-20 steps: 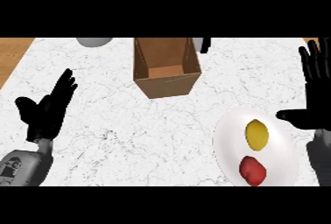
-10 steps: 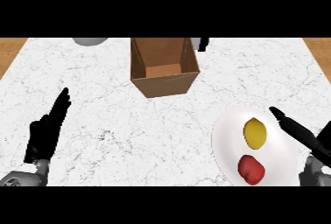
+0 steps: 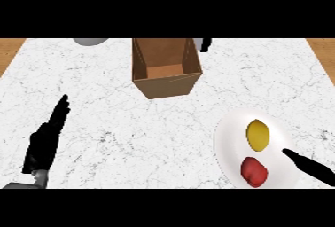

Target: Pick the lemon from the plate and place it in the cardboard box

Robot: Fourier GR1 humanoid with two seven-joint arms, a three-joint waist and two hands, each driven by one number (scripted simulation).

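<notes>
What has just changed: the right hand point(image 3: 309, 167), a second ago held upright and spread at the right edge, has tipped down and sunk toward the lower right corner; the left hand point(image 3: 44, 141) has turned from spread to edge-on.
Meaning for the task: my reading is that the reach for the lemon is only beginning; nothing is picked up yet.
Lemon point(image 3: 258, 135): lies untouched on the upper part of the white plate point(image 3: 228, 142), at the right side of the counter.
Red fruit point(image 3: 254, 171): on the same plate, just below the lemon and apart from it.
Right hand pose: only a dark, straight, tapering part shows, pointing up-left over the plate's lower right rim; the tip is near the red fruit and short of the lemon, pinching nothing.
Left hand pose: fingers straight and together, pointing away along the left of the counter, holding nothing, well apart from the plate.
Cardboard box point(image 3: 165, 67): stands open at the far middle of the counter, nothing visible in it, well apart from the plate.
Next, as I judge: the right hand must move up-left past the red fruit and curl round the lemon alone.
</notes>
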